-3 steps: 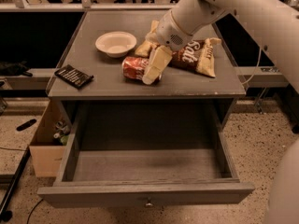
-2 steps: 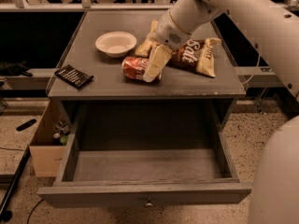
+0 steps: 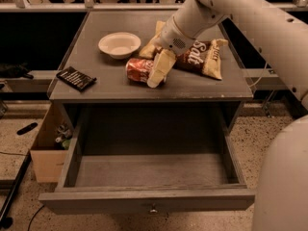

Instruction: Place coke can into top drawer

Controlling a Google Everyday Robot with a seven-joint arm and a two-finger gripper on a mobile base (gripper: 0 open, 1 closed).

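Note:
The coke can [image 3: 137, 70] lies on its side on the grey cabinet top [image 3: 110, 88], near the front middle. My gripper [image 3: 159, 72] reaches down from the upper right and sits right at the can's right end, covering part of it. The top drawer [image 3: 147, 200] is pulled out wide below the cabinet top. Its inside is bare, and the small round knob [image 3: 153, 209] shows on the front panel.
A white bowl [image 3: 119, 44] stands behind the can. A brown-and-cream chip bag [image 3: 204, 57] lies to the right, partly under my arm. A black flat snack bar lies at the left front edge. A tan cardboard box [image 3: 47, 150] stands on the floor to the left.

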